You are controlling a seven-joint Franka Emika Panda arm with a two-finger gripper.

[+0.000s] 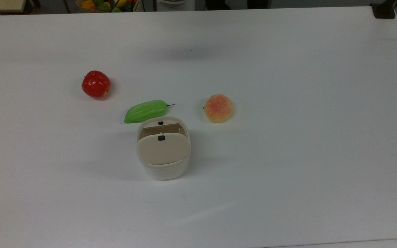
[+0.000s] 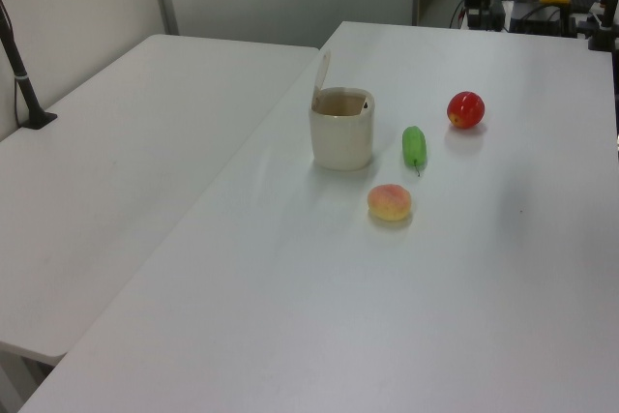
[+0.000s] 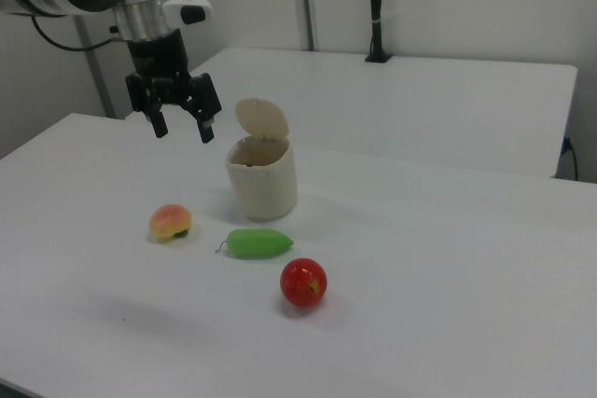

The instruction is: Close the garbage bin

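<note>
In the right view, the black two-finger gripper (image 3: 180,116) hangs in the upper left of the frame, fingers spread wide and holding nothing. The small cream-white plastic garbage bin (image 3: 263,176) stands upright just right of it and lower on the white table (image 3: 448,277), its beige hinged lid (image 3: 262,119) raised nearly vertical at the bin's far rim. Closing it likely means pushing the lid from behind, forward and down.
</note>
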